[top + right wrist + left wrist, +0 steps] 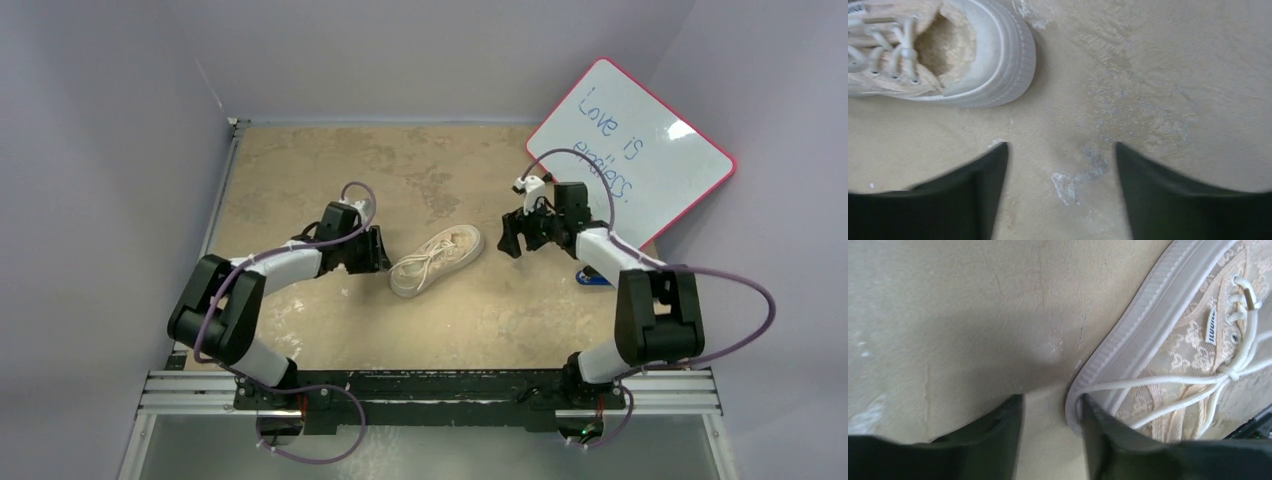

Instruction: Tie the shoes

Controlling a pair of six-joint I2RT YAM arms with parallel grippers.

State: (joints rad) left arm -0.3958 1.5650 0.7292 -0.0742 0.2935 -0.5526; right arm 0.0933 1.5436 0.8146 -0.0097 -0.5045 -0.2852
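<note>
While the overhead camera is far away, it gives the whole layout: the cream low-top canvas sneaker (436,260) with a pale rubber sole lies near the middle of the sandy-brown table (300,170). The left gripper (370,252) is just beside the sneaker's toe end, and the right gripper (512,238) is near its heel end, a little apart. Only this view shows the white board with a pink rim (632,150), which is beyond the heel side and carries the handwriting "Love is endless". From the left wrist, the dark fingers (1108,440) are spread with bare table between them. One finger is very close to the ribbed sole, but I cannot tell if it touches. The long cream laces (1148,385) meet in a knot over the patterned upper. From the right wrist, the claw is spread wide over bare table, with the sneaker's heel beyond it, not touching.
</note>
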